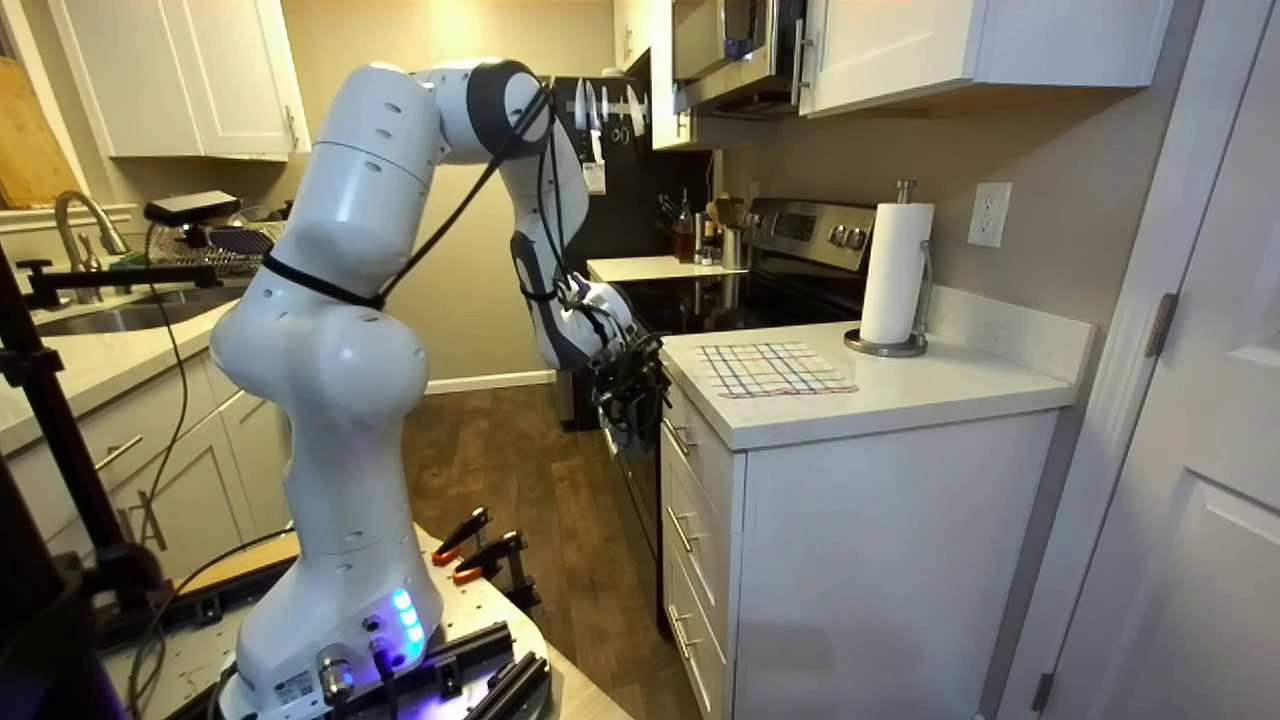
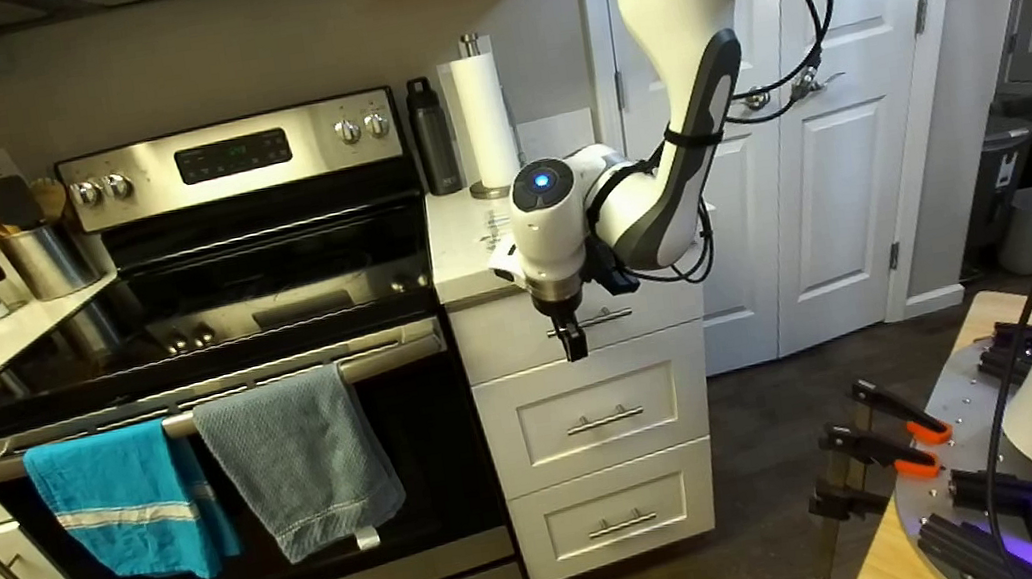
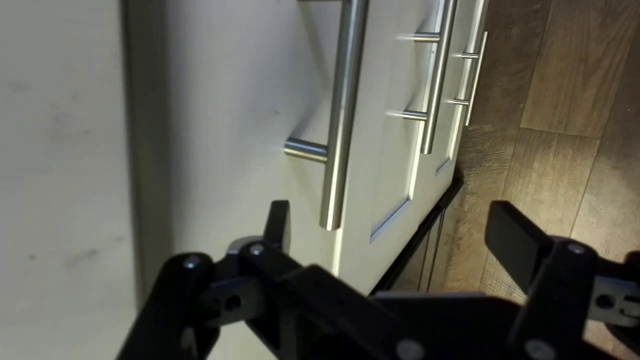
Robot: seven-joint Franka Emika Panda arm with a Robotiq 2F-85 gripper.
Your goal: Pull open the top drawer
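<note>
The top drawer (image 2: pixel 495 343) is a shallow, plain white front just under the countertop. It looks shut, level with the deeper drawers below, and also shows in an exterior view (image 1: pixel 712 452) and the wrist view (image 3: pixel 225 120). Its bar handle (image 3: pixel 344 105) is silver, and my gripper partly covers it in an exterior view (image 2: pixel 608 315). My gripper (image 3: pixel 390 222) is open and empty, its black fingers wide apart. In the wrist view, the handle's end lies ahead of the fingers, nearer the left one, apart from both. The gripper hangs before the drawer in an exterior view (image 2: pixel 572 342).
The white countertop (image 1: pixel 960 385) juts above the drawer, with a checked cloth (image 1: pixel 775 368) and paper towel roll (image 1: pixel 897 275) on it. Two lower drawers with handles (image 2: pixel 605 419) are below. The oven (image 2: pixel 434 422) with hanging towels (image 2: pixel 298 461) stands beside the cabinet.
</note>
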